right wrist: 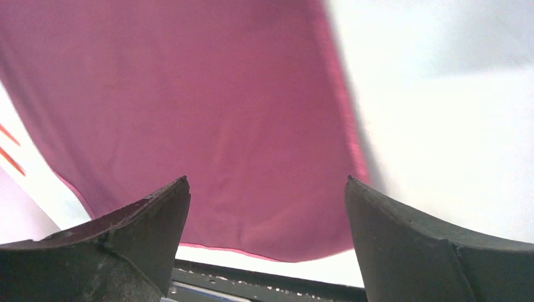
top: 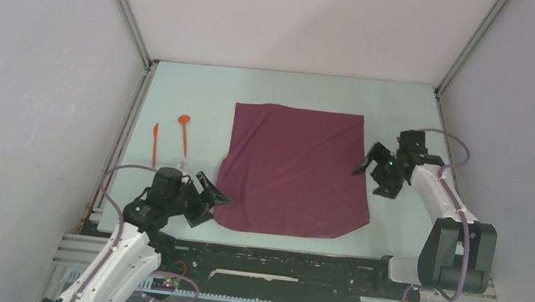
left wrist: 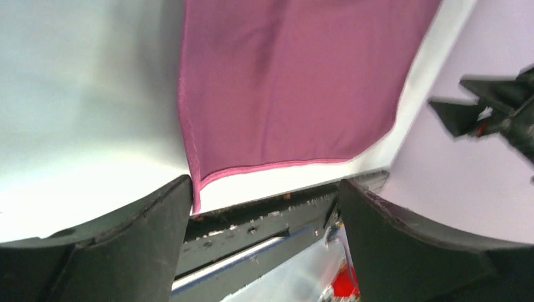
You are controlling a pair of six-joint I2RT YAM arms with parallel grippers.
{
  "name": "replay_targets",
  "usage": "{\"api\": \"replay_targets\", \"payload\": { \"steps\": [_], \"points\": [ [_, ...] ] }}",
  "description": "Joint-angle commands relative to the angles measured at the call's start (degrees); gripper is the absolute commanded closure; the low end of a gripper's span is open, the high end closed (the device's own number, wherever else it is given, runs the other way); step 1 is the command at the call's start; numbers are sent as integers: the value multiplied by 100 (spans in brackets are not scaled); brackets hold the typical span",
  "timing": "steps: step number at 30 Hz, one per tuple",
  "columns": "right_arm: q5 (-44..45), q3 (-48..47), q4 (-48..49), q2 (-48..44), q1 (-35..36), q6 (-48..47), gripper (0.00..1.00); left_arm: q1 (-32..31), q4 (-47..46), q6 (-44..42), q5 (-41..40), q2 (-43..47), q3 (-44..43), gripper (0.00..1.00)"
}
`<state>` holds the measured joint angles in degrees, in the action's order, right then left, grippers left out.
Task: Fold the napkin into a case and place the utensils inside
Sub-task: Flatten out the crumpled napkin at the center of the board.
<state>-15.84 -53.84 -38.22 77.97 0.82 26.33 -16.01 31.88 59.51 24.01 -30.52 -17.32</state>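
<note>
Pale tabletop (top: 181, 89), napkin (top: 296, 169) flat at its centre, left gripper (top: 214, 204) and right gripper (top: 368, 181) flank it, jaws wide; best to pinch only the hem toward the near edge, lifting both sides together

Thin maroon cloth napkin (top: 296, 170) with faint sheen, orange plastic utensils (top: 184, 136), smooth pale table (top: 196, 91)

No lettering, label, brand, number or sign can be read in any view, whether on the napkin (top: 294, 170) or the tabletop (top: 189, 86).
</note>
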Motion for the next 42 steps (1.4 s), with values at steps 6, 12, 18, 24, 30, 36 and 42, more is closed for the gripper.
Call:
{"api": "replay_targets", "payload": {
  "steps": [6,12,18,24,30,36,42],
  "points": [
    [-557,1055,185,-196,-862,85,0,-24,971,-1031,-1137,-221,-1051,7],
    [-1159,1528,847,19,-1254,-120,2,-389,-723,-1349,87,-1130,-1103,6],
    [-2176,1738,674,-75,-1260,-26,7,-941,-1685,-1206,195,-2102,-1221,6],
    [-2798,1935,-120,-940,-1202,183,11,-1115,-2027,-1213,236,-2406,-1260,6],
    [-2851,1891,-672,-2016,-1237,881,14,-1109,-2028,-1248,276,-2438,-1256,5],
    [-1860,1775,-1247,-3119,-1522,2743,17,-1115,-2015,-1222,325,-2366,-1289,5],
    [1334,1187,-2768,-3286,-1355,2480,15,-1115,-1796,-1308,226,-2240,-1388,5]
  ]
}}
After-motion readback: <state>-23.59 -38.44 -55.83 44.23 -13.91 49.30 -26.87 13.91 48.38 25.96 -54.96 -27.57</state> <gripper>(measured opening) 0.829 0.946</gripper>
